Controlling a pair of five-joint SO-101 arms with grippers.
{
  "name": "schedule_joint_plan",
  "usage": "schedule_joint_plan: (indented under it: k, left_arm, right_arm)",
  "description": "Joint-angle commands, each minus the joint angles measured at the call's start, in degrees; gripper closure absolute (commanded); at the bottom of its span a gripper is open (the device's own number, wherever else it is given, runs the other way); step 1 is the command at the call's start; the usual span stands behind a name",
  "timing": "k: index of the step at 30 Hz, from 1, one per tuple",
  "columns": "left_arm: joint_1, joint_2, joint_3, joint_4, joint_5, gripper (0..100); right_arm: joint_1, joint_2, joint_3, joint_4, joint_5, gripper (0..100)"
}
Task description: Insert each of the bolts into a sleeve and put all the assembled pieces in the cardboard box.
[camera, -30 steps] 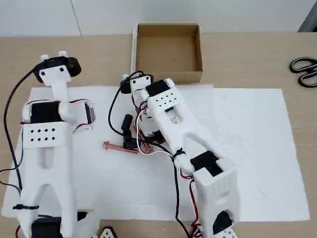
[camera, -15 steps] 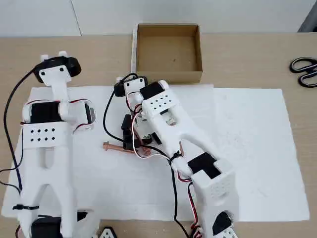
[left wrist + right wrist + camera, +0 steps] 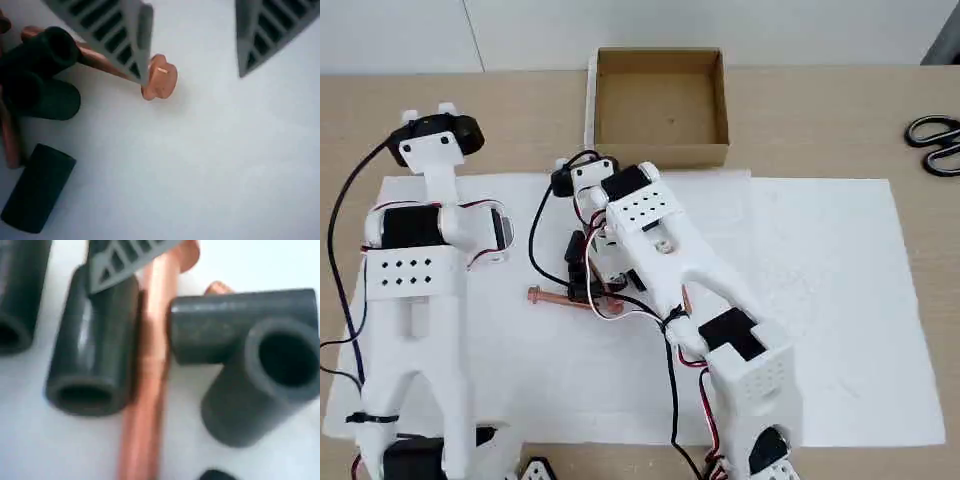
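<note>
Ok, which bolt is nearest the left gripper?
The bolt whose hex head lies at one fingertip; another bolt lies farther off among the sleeves.

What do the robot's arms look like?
The left arm and the right arm are both chunky white plastic, with black motors and panels of little round holes. Black, red and white wires run along them. The left arm's jaws are grey with slanted slots.

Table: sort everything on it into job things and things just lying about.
Job: bolts, sleeves, cardboard box.
Lying about: scissors, white sheet.
</note>
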Motion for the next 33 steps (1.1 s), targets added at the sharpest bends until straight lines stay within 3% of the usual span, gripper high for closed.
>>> schedule_joint_plan:
  k: [1,22,27,33]
  left_arm:
    - [0.0,-2.3,-1.1,-0.1,-0.2,89]
    - [0.0,-2.3,-1.1,-0.1,-0.2,89]
    - [0.0,-2.3,-1.1,-0.1,-0.2,89]
    - [0.0,-2.3,-1.1,-0.1,-0.2,89]
  right_arm:
    - [-0.7,0.9,-1.8,0.7,-1.0,83.7]
    - [-0.3,8.7,-1.8,0.4,-0.8,86.1]
    - [-0.3,7.7,-3.1,0.8,-0.6,99.4]
    - [0.9,1.0,-3.4,3.4,-0.5,99.5]
